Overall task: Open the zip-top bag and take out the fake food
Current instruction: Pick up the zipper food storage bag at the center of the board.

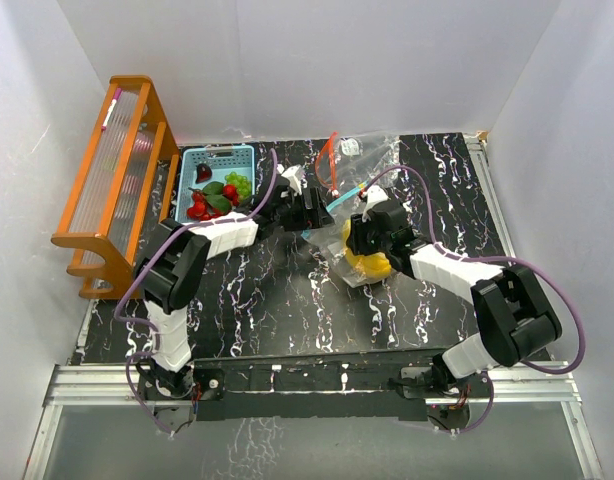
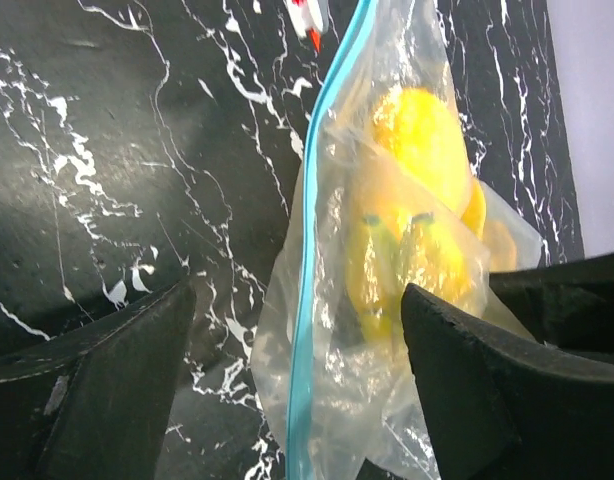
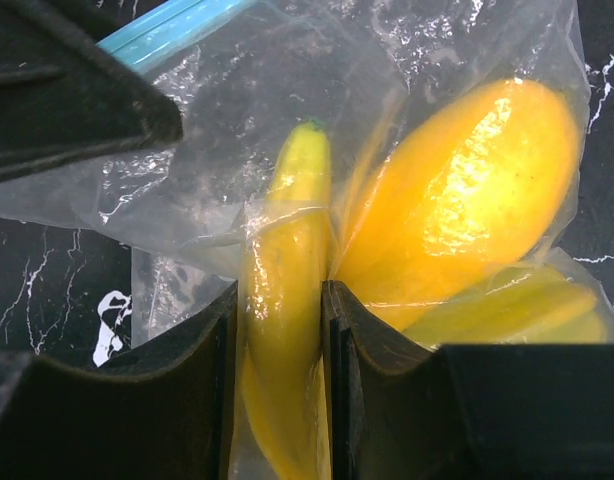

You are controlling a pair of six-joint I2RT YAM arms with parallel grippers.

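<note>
A clear zip-top bag [image 1: 352, 262] with a light-blue zip strip [image 2: 305, 290] lies mid-table. Inside it are yellow bananas [image 3: 282, 290] and a yellow-orange rounded fruit [image 3: 467, 190]. My right gripper [image 1: 365, 240] is shut on one banana through the plastic, as the right wrist view [image 3: 279, 370] shows. My left gripper [image 1: 312, 212] is open. In the left wrist view [image 2: 297, 390] its jaws stand wide on either side of the bag's zip edge, and I cannot tell if they touch it. Red strawberries [image 1: 197, 208], green grapes [image 1: 239, 183] and leaves sit in the light-blue basket [image 1: 219, 156].
A wooden rack [image 1: 117, 180] with clear tubes stands at the far left. A second crumpled clear bag with a red strip [image 1: 332, 152] lies behind the arms. White walls close in the back and both sides.
</note>
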